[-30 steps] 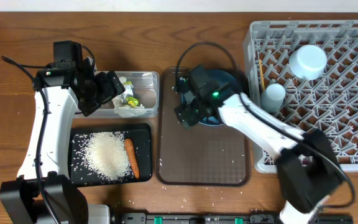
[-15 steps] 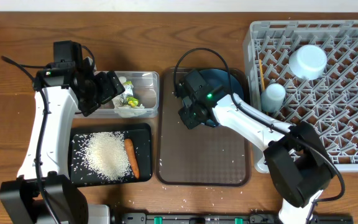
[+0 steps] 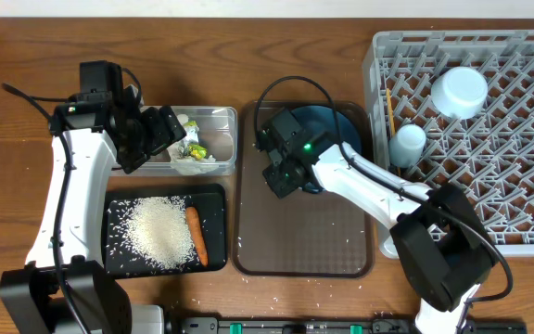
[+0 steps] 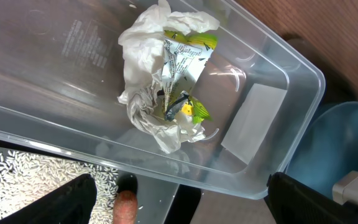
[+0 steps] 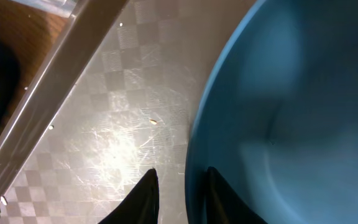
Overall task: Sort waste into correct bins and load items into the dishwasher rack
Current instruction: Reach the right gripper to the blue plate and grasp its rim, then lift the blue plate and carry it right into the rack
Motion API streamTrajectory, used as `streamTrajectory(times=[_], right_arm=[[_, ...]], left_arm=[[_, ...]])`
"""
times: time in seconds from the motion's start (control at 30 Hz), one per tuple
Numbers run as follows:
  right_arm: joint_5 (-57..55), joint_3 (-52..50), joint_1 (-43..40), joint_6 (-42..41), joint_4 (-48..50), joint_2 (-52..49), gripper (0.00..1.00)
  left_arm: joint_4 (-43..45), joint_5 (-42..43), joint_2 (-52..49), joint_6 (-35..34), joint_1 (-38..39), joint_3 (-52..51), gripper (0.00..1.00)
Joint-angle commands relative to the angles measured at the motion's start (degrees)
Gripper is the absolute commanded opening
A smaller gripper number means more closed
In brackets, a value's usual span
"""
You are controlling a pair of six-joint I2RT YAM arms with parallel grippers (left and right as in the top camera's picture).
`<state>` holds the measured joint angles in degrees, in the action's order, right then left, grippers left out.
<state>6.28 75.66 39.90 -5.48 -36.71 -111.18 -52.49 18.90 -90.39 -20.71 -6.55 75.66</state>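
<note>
Overhead: the right gripper [image 3: 280, 174] sits at the blue plate [image 3: 341, 125], frame centre, on the brown tray [image 3: 304, 243]. Left wrist: the left gripper [image 4: 182, 202] gapes empty above the clear tub [image 4: 291, 78]. Right wrist: fingers [image 5: 145, 196] straddle the rim narrowly; whether they pinch, I cannot tell. A shallow bite may let the plate slip.

The right end effector [image 3: 282, 174] meets the left rim of the blue plate [image 3: 346, 125], above the brown serving tray [image 3: 304, 246]. The left end effector [image 3: 170, 135] hovers over the clear tub [image 3: 221, 114].
</note>
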Motion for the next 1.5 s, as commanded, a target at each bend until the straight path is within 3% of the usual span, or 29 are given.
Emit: streamTrajectory(times=[0.0, 0.07, 0.1, 0.13, 0.17, 0.27, 0.37, 0.53, 0.77, 1.17, 1.47], right_arm=[[-0.5, -0.09, 0.68, -0.09, -0.2, -0.22, 0.13], [-0.5, -0.09, 0.68, -0.09, -0.33, -0.22, 0.1], [-0.5, -0.09, 0.68, -0.09, -0.35, -0.22, 0.13], [-0.48, -0.09, 0.68, -0.09, -0.37, -0.22, 0.27], [-0.48, -0.09, 0.68, -0.09, -0.37, -0.22, 0.34], [-0.48, -0.09, 0.68, -0.13, -0.48, -0.22, 0.36], [-0.48, -0.39, 0.7, -0.96, -1.03, -0.48, 0.28], [-0.48, -2.84, 0.68, -1.36, 0.87, -0.72, 0.26], [0.83, -1.11, 0.68, -1.36, 0.68, 0.0, 0.01], [10.29, 4.17, -0.46, -1.33, -1.79, 15.23, 0.01], [24.5, 4.17, -10.58, -1.14, -4.68, 34.58, 0.01]], left_arm=[[-0.17, -0.74, 0.07, 0.74, -0.09, 0.26, 0.9], [-0.17, -0.76, 0.07, 0.74, -0.09, 0.26, 0.9], [-0.17, -0.76, 0.07, 0.74, -0.09, 0.26, 0.91], [-0.17, -0.74, 0.07, 0.74, -0.09, 0.26, 0.91], [-0.17, -0.74, 0.07, 0.76, -0.09, 0.26, 0.91], [-0.17, -0.74, 0.07, 0.74, -0.09, 0.26, 0.91], [-0.17, -0.74, 0.07, 0.74, -0.09, 0.26, 0.91], [-0.17, -0.76, 0.07, 0.74, -0.09, 0.26, 0.9], [-0.17, -0.74, 0.07, 0.74, -0.09, 0.26, 0.9], [-0.17, -0.74, 0.07, 0.74, -0.09, 0.26, 0.91], [-0.17, -0.74, 0.07, 0.74, -0.09, 0.26, 0.91]])
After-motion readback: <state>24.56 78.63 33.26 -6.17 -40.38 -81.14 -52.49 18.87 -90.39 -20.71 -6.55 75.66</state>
